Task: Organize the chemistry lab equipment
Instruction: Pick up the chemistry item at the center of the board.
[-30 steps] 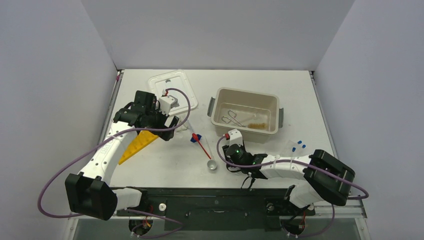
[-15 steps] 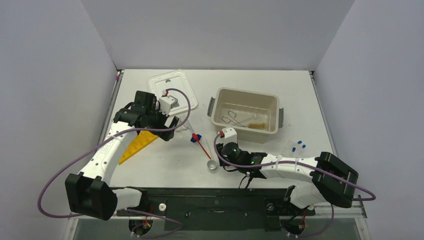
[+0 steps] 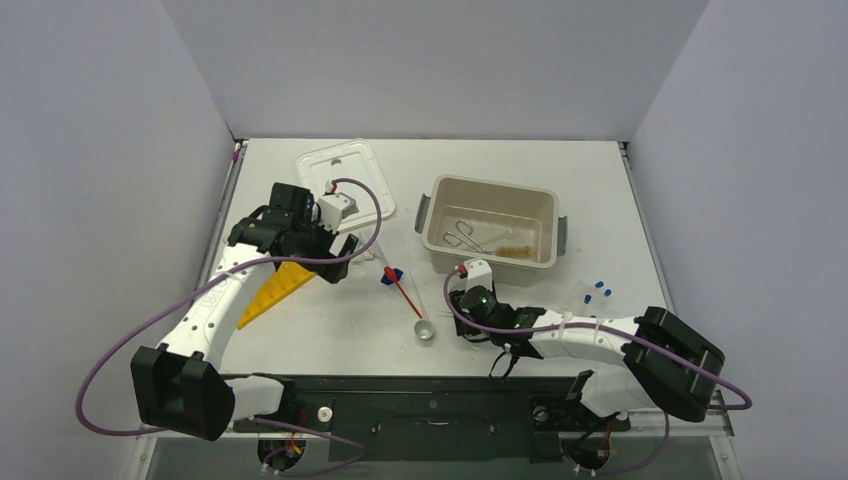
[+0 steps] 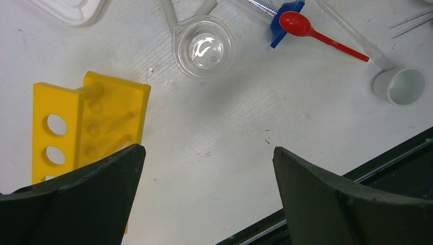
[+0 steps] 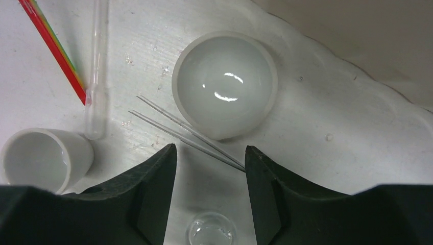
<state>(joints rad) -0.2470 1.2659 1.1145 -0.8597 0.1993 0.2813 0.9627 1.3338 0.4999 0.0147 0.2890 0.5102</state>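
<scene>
Fingers [image 4: 102,194] of your left gripper [image 4: 207,150] are spread wide with nothing between them. It hangs over the left side of the white table [image 3: 330,335]. Your right gripper [image 5: 210,153] has its fingers [image 5: 148,199] parted too, gripping nothing, close over the table just near of the tub.

- Beige rectangular plastic tub [image 3: 434,222]: far, right of centre. Inside lie thin metal tongs [image 3: 462,237] and, right of them, a tan-bristled brush [image 3: 515,249].
- White plastic lid [image 3: 350,165]: far left, partly behind your left arm.
- Yellow plastic rack with round holes [image 4: 87,122]: left, partly under that arm.
- Round white bowl [image 5: 224,84]: upright beside the tub's near wall, just beyond your right fingertips.
- Clear glass beaker [image 4: 203,47]: upright, right of the rack, apart from it.
- Small white cup [image 5: 41,155]: near centre, left of the bowl.
- Red plastic spoon spatula [image 4: 316,34]: flat between beaker and cup, its scoop on a blue piece [image 4: 286,20].
- Clear thin tube [image 5: 96,76]: alongside the spatula, one end at the cup's rim.
- Two thin pale prongs [image 5: 189,130]: crossing the bowl's near edge, pointing between your right fingers.
- Small blue caps [image 3: 600,287]: near right.
</scene>
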